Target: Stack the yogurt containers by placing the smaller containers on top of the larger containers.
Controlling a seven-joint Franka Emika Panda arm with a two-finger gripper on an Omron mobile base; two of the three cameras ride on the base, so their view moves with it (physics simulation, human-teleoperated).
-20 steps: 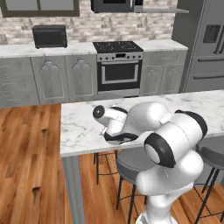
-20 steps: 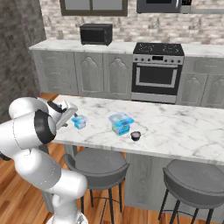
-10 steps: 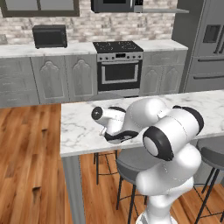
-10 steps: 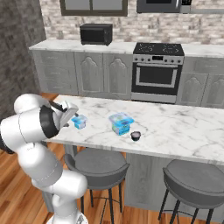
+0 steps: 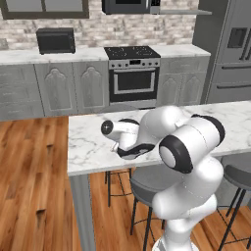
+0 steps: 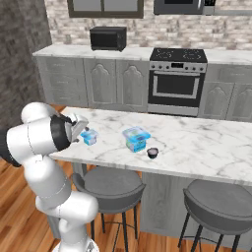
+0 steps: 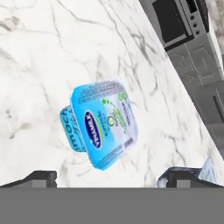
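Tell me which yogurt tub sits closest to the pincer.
The small light-blue tub, right beside the open pincer at the counter's left end. The wider green-labelled tub stands farther right, next to a little dark cup.

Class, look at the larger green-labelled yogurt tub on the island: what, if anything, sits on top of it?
Nothing sits on the larger tub; its blue lid is bare. The smaller tub stands apart on the marble island. What either tub holds is hidden by the lids.

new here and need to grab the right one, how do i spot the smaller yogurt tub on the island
On the marble island counter facing the oven, look at the end nearest the robot's white arm. The small light-blue tub sits there, right by the gripper. It is squatter than the green-labelled tub and lighter than the small dark cup.
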